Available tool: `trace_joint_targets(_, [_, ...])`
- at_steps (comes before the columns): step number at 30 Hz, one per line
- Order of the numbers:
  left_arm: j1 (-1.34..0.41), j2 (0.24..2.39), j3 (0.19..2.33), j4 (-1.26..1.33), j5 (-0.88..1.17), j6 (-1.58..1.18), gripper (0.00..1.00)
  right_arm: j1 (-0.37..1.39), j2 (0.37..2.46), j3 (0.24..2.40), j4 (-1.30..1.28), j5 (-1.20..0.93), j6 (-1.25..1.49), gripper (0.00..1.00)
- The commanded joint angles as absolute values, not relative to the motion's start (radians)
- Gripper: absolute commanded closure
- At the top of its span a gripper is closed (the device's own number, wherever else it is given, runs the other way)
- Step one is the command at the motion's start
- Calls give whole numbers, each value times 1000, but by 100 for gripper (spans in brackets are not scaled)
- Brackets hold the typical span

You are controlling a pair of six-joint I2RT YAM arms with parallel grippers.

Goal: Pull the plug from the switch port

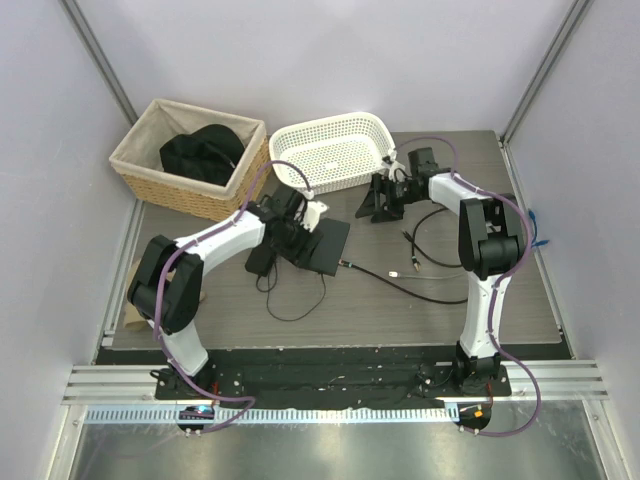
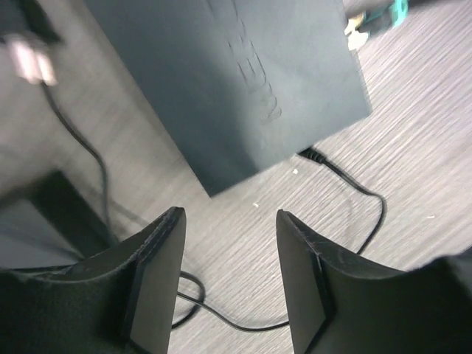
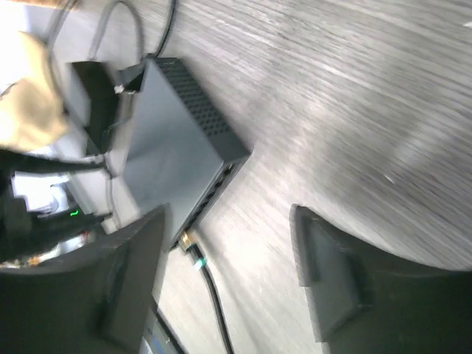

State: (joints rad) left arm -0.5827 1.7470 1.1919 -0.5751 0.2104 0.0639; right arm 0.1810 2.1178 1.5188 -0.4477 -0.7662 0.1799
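Left end effector (image 2: 228,217) and right end effector (image 3: 227,214) both gape wide and empty. The switch (image 1: 330,245) lies mid-desk (image 1: 420,320), just beside the left one; a teal-booted plug (image 3: 193,254) sits at its port edge, loose cables beyond. Embossed lettering unreadable.

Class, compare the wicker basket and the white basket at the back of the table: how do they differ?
The wicker basket is tan, woven and lined; the white basket is plastic lattice. The wicker basket holds a black bundle; the white basket shows nothing inside. The wicker basket has square corners, the white basket rounded ones. Both are open-topped and sit side by side.
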Motion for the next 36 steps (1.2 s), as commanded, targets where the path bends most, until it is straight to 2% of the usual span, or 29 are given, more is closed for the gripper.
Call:
trace_joint_targets(1, [-541,1733,1288,-578,395,80,44,163,2097,1496,-483,-1024,110,12])
trace_joint_targets(4, [-543,1796,1302,-554,484,11,49,173,2109,1436,-489,-1097,117,11])
trace_joint_targets(5, [-549,1811,1301,-546,488,6,57,175,2108,1424,-488,-1095,109,12])
trace_joint_targets(7, [-557,1844,1295,-531,494,-38,64,193,2114,1410,-495,-1083,78,14])
trace_joint_targets(10, [-565,1871,1286,-525,489,-57,67,213,2117,1402,-497,-1052,58,16])
trace_joint_targets(14, [-565,1885,1250,-509,447,-66,82,235,2134,1404,-522,-1052,6,20])
trace_joint_targets(22, [-565,1908,1239,-503,456,-78,80,245,2194,1408,-601,-1068,-144,31])
trace_joint_targets(27, [-565,1914,1238,-502,449,-74,80,268,2215,1424,-703,-1086,-253,34])
trace_joint_targets(36, [-566,1914,1236,-502,448,-74,80,298,2226,1373,-660,-1057,-212,44])
